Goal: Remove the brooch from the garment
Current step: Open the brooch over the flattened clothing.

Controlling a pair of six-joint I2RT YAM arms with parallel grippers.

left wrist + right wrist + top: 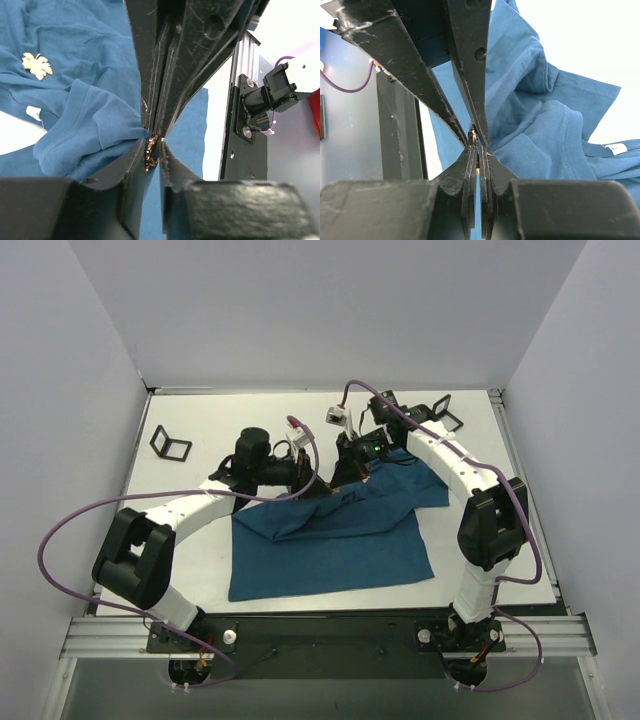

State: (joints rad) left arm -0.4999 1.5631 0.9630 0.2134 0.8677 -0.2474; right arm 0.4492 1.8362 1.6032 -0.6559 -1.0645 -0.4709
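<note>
The left gripper [152,162] has its fingers clamped on the brooch [150,154], a coppery glint right between the tips. The right gripper [478,156] meets them tip to tip from the opposite side, its fingers pressed together. A gather of shirt [85,115] runs into that pinch, just beside the brooch. From the tips the cloth stands in a raised ridge, and in the left wrist view a hemmed fold is bunched just left of the fingers. Farther out on that side a gold leaf-shaped ornament [37,66] lies on flatter cloth. Beyond both grippers the rest of the shirt spreads over the white table [200,420]. A black frame [170,444] sits well apart to the left, and a second frame [446,418] sits past the right gripper.
</note>
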